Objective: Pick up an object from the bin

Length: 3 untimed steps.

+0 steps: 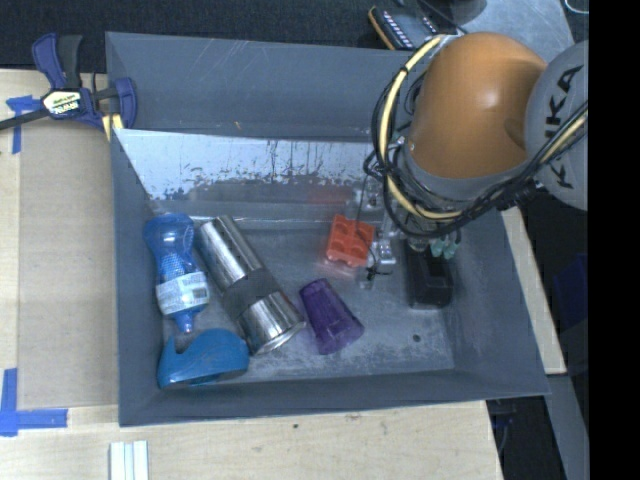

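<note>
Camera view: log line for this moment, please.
gripper: low, right side of bin | nearest: orange block, beside it | purple cup, metal can, blue bottle: lying apart

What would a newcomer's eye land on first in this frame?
The arm's glossy orange cover dominates the right of the bin, with a small orange block lying just left of it. Toward the left lie a blue bottle, a silver cylinder with a black band, and a purple cup.

Small orange-red block (349,240), ridged top; lying on the bin (300,380) floor, right of centre
</note>
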Motion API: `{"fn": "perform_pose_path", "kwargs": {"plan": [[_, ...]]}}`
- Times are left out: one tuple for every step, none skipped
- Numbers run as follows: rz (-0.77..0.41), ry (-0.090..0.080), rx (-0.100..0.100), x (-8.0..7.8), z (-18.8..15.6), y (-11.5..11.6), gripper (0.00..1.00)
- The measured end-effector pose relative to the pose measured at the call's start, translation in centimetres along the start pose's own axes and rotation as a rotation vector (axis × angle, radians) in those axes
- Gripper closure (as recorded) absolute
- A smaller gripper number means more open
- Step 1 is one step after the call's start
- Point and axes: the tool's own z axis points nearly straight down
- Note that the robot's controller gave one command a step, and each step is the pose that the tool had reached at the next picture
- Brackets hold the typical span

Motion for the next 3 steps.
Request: {"fn": "perform_pose_path", "kwargs": {"plan": [[0.001, -0.009, 0.000, -0.1, -0.5, 0.0, 0.00], [0.081, -0.005, -0.001, 3.9, 13.1, 1.9, 0.00], [-0.026, -0.009, 0.000, 4.0, 8.4, 1.8, 0.00]]}}
